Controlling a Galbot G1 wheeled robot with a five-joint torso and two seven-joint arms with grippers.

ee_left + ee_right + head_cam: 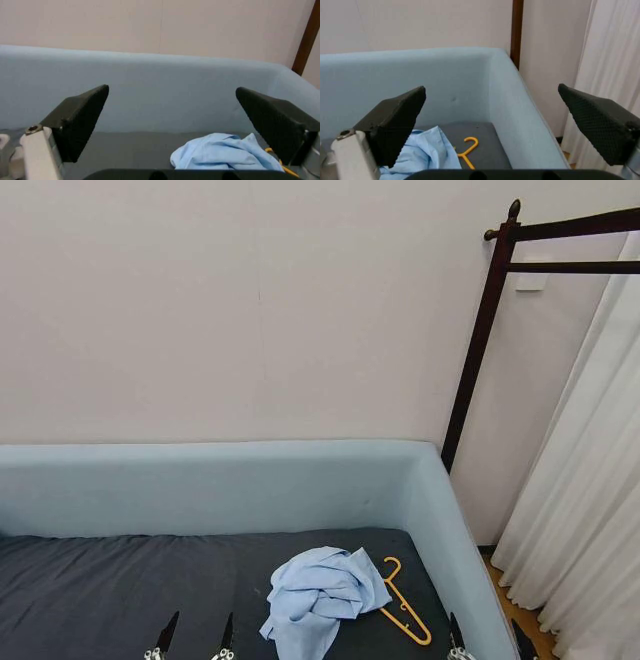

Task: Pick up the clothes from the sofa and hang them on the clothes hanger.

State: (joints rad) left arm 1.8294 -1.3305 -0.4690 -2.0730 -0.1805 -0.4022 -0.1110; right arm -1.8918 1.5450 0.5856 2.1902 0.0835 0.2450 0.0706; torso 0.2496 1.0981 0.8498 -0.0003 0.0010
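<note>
Both my grippers hang empty with their fingers spread apart. The left gripper (196, 633) is just left of the shirt (322, 592), and the right gripper (487, 640) is further off on the shirt's other side. The shirt lies crumpled on the sofa (200, 485) seat, and the orange hanger (405, 613) touches its right edge (the hook lies in plain view). To grasp well, I judge I should come down on the thick bunched middle of the shirt, clear of the hanger wire, and pinch deep enough to catch several layers. By my count there is one shirt, one hanger, and one dark wooden rack (478, 340) standing up behind and to the right of the shirt.
</note>
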